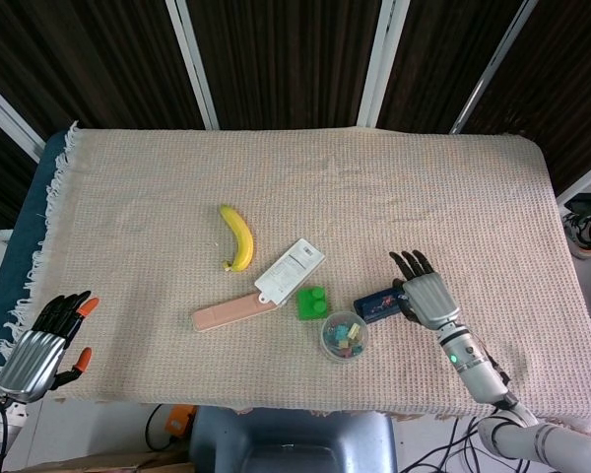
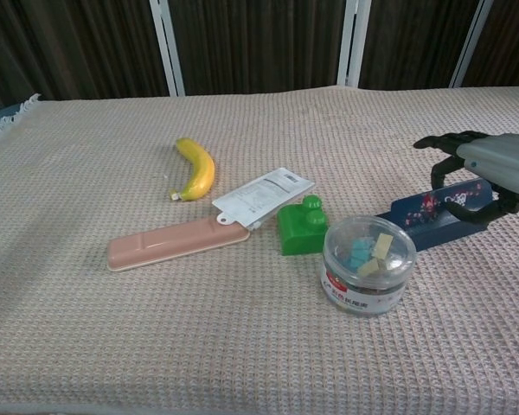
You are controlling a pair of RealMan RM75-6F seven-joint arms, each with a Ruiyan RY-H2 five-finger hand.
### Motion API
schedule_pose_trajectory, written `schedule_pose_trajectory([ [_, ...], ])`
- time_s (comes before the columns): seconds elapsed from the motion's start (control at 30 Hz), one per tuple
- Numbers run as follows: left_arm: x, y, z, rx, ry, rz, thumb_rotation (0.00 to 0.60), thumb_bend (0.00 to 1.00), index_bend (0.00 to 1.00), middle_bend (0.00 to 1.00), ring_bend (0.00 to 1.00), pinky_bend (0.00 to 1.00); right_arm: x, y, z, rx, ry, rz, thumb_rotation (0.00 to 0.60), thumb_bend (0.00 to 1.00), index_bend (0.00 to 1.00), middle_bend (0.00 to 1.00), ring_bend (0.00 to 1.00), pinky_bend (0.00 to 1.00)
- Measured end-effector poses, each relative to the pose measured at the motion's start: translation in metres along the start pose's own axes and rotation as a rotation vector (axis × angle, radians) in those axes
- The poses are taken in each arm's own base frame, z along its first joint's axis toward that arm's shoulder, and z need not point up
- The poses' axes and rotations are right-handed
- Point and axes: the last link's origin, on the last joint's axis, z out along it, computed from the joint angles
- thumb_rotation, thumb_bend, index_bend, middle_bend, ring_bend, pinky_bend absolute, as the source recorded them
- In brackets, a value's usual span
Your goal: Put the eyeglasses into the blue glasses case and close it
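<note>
The blue glasses case (image 1: 375, 303) lies on the woven cloth right of centre, and its lid is still tilted partway up (image 2: 426, 215). My right hand (image 1: 426, 296) arches over the case's right end (image 2: 491, 166), with its fingers on the lid, pressing it down. No eyeglasses show in either view. My left hand (image 1: 44, 340) hangs above the table's front left edge with fingers spread and nothing in it; the chest view does not show it.
A clear round tub of small pieces (image 2: 368, 264) stands just in front of the case's left end. Beside it is a green block (image 2: 300, 226). Further left lie a white packet (image 2: 264, 195), a pink flat case (image 2: 175, 242) and a banana (image 2: 195, 168).
</note>
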Motion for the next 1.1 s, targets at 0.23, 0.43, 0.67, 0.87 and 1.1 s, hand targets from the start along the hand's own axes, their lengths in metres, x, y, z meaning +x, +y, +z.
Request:
schedule_pose_trajectory([
  [0.23,0.000,0.000,0.000,0.001,0.000,0.000,0.600,0.46,0.00,0.00,0.00,0.07,-0.002,-0.001,0.007,-0.010,-0.008,-0.008,0.600,0.66,0.67,0.15,0.00,0.00],
  [0.43,0.000,0.000,-0.001,0.002,-0.001,-0.001,0.600,0.46,0.00,0.00,0.00,0.07,-0.003,0.000,0.014,-0.027,-0.014,-0.011,0.600,0.66,0.53,0.15,0.00,0.00],
  [0.67,0.001,-0.001,-0.001,0.004,0.002,-0.003,0.600,0.46,0.00,0.00,0.00,0.07,-0.002,0.006,0.024,-0.070,-0.015,-0.006,0.600,0.51,0.39,0.14,0.00,0.00],
  [0.87,0.001,-0.001,-0.001,0.003,0.004,-0.003,0.600,0.46,0.00,0.00,0.00,0.07,0.003,0.010,0.023,-0.081,0.011,-0.007,0.600,0.42,0.35,0.12,0.00,0.00],
  [1.1,0.002,-0.002,-0.002,0.006,0.012,-0.005,0.600,0.46,0.00,0.00,0.00,0.07,0.022,0.021,-0.003,-0.096,0.088,-0.022,0.600,0.32,0.21,0.05,0.00,0.00],
])
